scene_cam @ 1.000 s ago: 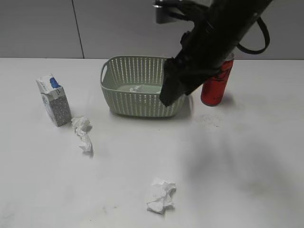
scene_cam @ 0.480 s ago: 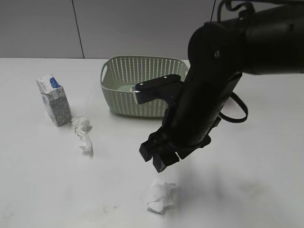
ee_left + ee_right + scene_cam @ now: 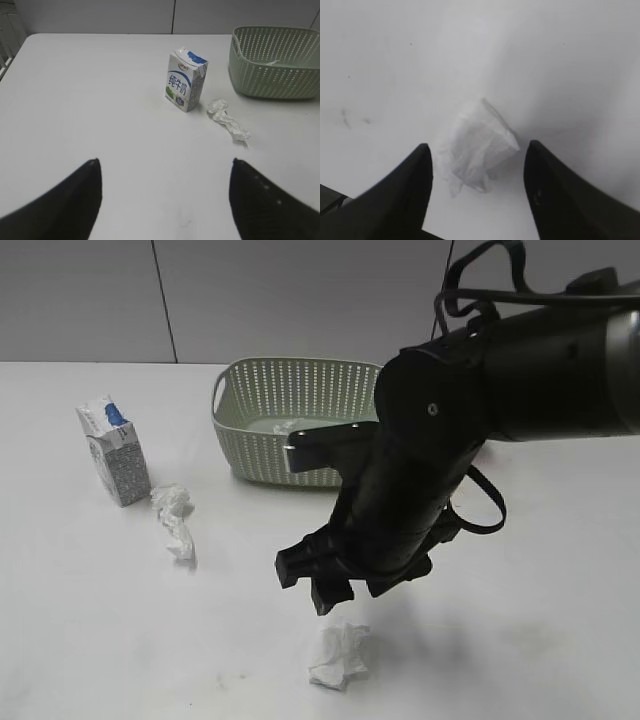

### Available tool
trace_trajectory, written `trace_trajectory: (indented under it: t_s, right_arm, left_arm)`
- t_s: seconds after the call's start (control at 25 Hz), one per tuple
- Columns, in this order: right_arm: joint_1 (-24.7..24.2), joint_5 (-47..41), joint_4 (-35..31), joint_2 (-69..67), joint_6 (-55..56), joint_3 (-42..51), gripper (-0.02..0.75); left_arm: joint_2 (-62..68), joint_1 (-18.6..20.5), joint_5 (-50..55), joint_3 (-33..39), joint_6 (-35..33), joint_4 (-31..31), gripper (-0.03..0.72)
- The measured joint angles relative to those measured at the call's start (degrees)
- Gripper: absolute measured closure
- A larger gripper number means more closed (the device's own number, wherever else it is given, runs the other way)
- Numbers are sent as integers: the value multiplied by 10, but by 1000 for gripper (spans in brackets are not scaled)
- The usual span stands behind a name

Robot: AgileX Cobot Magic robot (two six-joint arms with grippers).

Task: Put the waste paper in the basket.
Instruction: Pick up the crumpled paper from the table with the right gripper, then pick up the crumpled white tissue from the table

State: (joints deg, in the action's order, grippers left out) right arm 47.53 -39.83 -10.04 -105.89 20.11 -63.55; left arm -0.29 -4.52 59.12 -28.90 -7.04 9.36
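Note:
The sage-green basket (image 3: 262, 445) stands at the back of the white table with one crumpled paper wad (image 3: 287, 427) inside; it also shows in the left wrist view (image 3: 270, 75). A second wad (image 3: 175, 522) lies next to the carton and shows in the left wrist view (image 3: 227, 120). A third wad (image 3: 337, 655) lies near the front edge. My right gripper (image 3: 318, 580) hangs open just above it; in the right wrist view the wad (image 3: 477, 147) sits between the open fingers (image 3: 477, 150). My left gripper (image 3: 165, 167) is open and empty over bare table.
A small blue-white speckled milk carton (image 3: 114, 452) stands at the left, also in the left wrist view (image 3: 185, 81). The right arm hides whatever stands behind it at the back right. The table's far edge meets a grey wall.
My right arm has swung from the basket's right end forward and down to just above the front wad. The wads and carton have not moved.

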Motion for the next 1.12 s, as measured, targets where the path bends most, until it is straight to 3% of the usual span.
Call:
trace_trajectory:
  t_s: [0.44,0.56,0.76,0.88,1.12]
  right_arm:
    - [0,-2,-50,-89,4,2,311]
    - [0,-2,-50,-90,4,1,398]
    - [0,-2,-53,-90,-18,1,696]
    - [3,-6,-56,-85,-26,1,734]
    - [4,-11,-58,0,-53,-10,740]
  left_arm:
    - [0,0,0,0,0,0,100]
    - [0,0,0,0,0,0,100]
    - [0,0,0,0,0,0,100]
    - [0,0,0,0,0,0,100]
    - [0,0,0,0,0,0,100]
